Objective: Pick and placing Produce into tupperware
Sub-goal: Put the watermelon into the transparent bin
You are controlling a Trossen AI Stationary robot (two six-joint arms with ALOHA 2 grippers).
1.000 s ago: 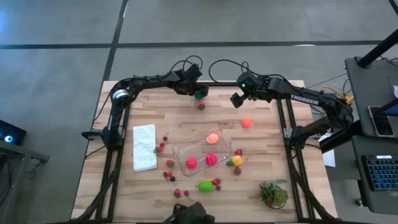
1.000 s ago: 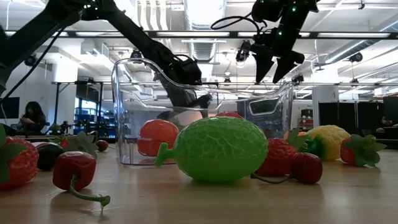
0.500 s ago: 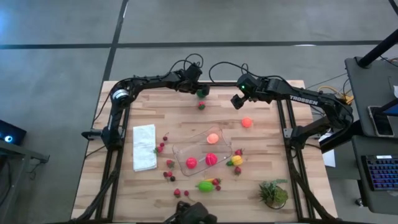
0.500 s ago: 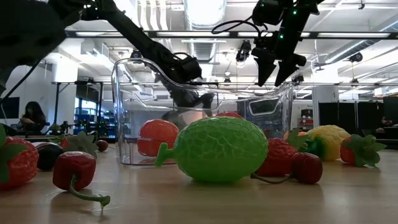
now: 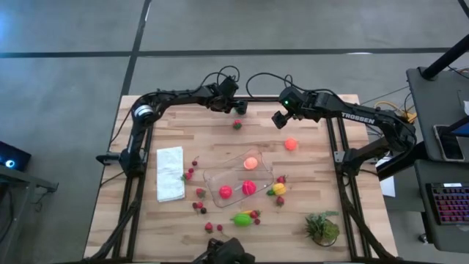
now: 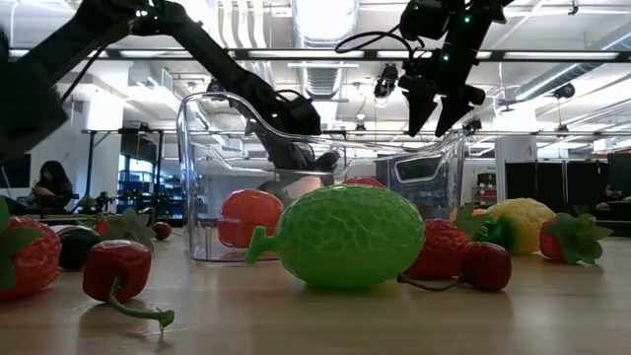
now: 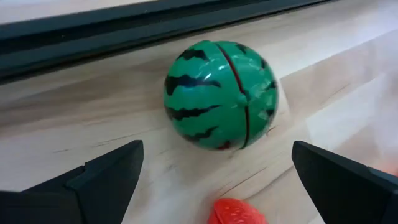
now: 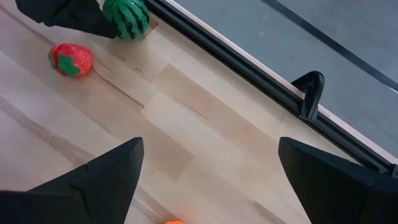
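Observation:
The striped dark-green melon (image 7: 221, 93) rests on the wooden table near its far edge, also seen as the melon (image 8: 126, 17) in the right wrist view. My left gripper (image 7: 217, 180) is open, its fingers standing on either side of the melon without touching it. A red strawberry (image 5: 237, 125) lies just nearer. My right gripper (image 5: 280, 119) is open and hovers above the table, right of the melon, with an orange fruit (image 5: 292, 144) nearby. The clear tupperware (image 5: 220, 178) sits mid-table and holds an orange fruit (image 5: 250, 163) and two red ones.
A white folded cloth (image 5: 170, 173) lies left of the tupperware. Berries, a lime-green fruit (image 5: 242, 218) and a yellow one (image 5: 279, 188) lie scattered around it. A leafy green tuft (image 5: 322, 227) sits at the near right. A black rail (image 8: 249, 62) runs along the far edge.
My left arm has shifted a little, and its gripper has edged closer over the melon. The melon and the other produce have stayed in place.

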